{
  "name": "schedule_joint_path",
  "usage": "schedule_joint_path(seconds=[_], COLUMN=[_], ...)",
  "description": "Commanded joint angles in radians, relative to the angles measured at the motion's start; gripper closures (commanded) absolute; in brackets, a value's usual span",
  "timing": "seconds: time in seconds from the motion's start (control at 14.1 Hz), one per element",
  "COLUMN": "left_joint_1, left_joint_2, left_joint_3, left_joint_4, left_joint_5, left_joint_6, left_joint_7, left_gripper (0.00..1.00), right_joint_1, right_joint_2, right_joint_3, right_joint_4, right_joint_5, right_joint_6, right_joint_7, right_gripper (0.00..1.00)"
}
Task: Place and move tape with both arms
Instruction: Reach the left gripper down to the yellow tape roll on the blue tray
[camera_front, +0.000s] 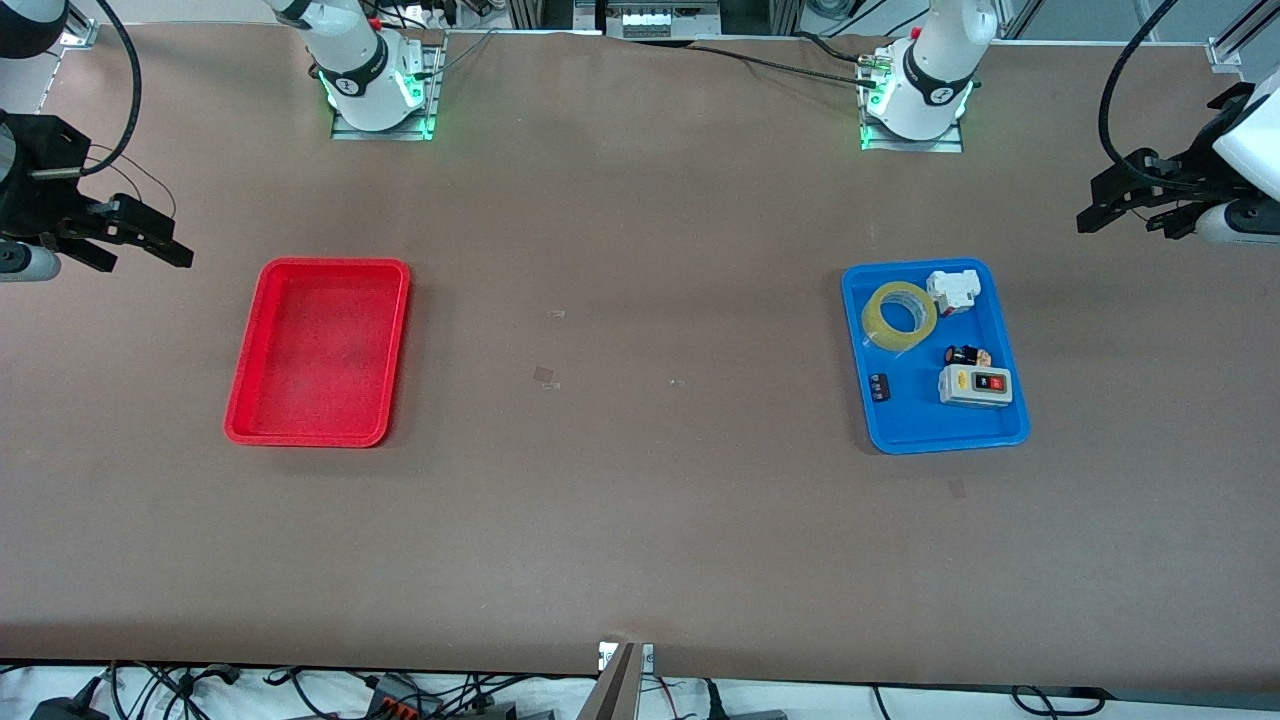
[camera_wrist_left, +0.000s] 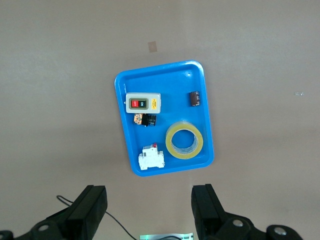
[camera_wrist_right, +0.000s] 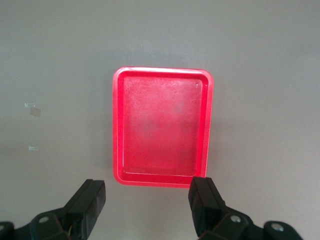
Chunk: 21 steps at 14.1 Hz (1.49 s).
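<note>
The yellow tape (camera_front: 900, 314) (camera_wrist_left: 185, 141) lies flat in the blue tray (camera_front: 940, 430) (camera_wrist_left: 165, 70), in the part of the tray farther from the front camera. My left gripper (camera_front: 1125, 210) (camera_wrist_left: 150, 210) hangs open and empty high over the table at the left arm's end, off to the side of the blue tray. High over the right arm's end of the table, beside the red tray (camera_front: 318, 435) (camera_wrist_right: 162, 72), my right gripper (camera_front: 135, 245) (camera_wrist_right: 147, 207) is open too, with nothing between its fingers.
The blue tray also holds a white breaker (camera_front: 953, 290), a grey switch box (camera_front: 975, 385) with red and green buttons, a small black and orange part (camera_front: 965, 355) and a small dark block (camera_front: 879, 387). The red tray is empty. Small tape scraps (camera_front: 545, 377) dot the brown table.
</note>
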Motion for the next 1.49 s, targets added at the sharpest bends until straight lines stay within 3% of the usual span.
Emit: schedule_joint_path(seconds=[0.0,0.78,1.06,1.42], left_joint_1=[0.006,0.016,0.002,0.003], left_joint_2=[0.004,0.053,0.053,0.073], left_joint_3=[-0.001,-0.008,-0.019,-0.071], left_joint_4=[0.007,-0.003,-0.139,-0.455], left_joint_5=[-0.016,-0.016,-0.016,-0.015], left_joint_6=[-0.011,-0.037,0.039,0.402], left_joint_7=[0.001,0.002,0.013,0.016], left_gripper=[0.0,0.0,0.0,0.0], right_joint_1=[-0.008,-0.001,-0.001,0.001], right_joint_2=[-0.03,-0.024,-0.02,-0.02], right_joint_3=[0.014,0.016,0.016,0.016], right_joint_4=[-0.012,0.0,-0.002,0.001], right_joint_5=[-0.005,-0.018,-0.02,-0.02], right_joint_6=[-0.006,-0.015,-0.009,-0.009], right_joint_7=[-0.014,-0.014,-0.014,-0.015], right_gripper=[0.0,0.0,0.0,0.0])
